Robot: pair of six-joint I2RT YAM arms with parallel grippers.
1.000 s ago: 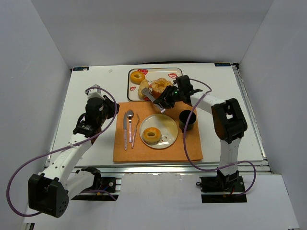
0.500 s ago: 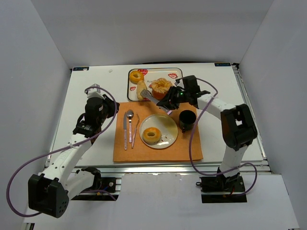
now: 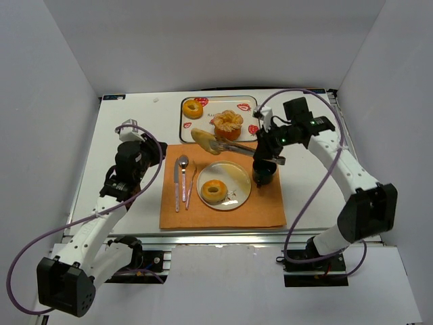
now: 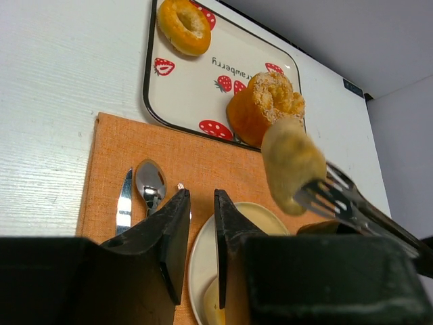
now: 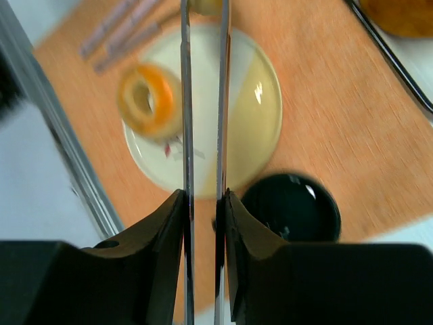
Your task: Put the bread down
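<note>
while tongs (image 3: 233, 147) hold bread (image 3: 201, 137), by tray (image 3: 208, 112) edge

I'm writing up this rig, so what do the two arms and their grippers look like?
The left arm and right arm have white links with black joints and bases. A purple cable loops along each. The left gripper and right gripper have black, blocky fingers.

Tongs (image 4: 352, 206) reaching in from 4 o'clock pinch the bread (image 4: 291, 162) in the air. At 12 a tray (image 4: 203, 74) holds a donut (image 4: 184, 26) and a muffin (image 4: 267, 105). A knife (image 4: 125, 206) and spoon (image 4: 150, 183) lie on the mat (image 4: 203, 159) at 8. At 6 the left gripper (image 4: 201, 203), fingers slightly apart, hangs short of a plate (image 4: 264, 213).
</note>
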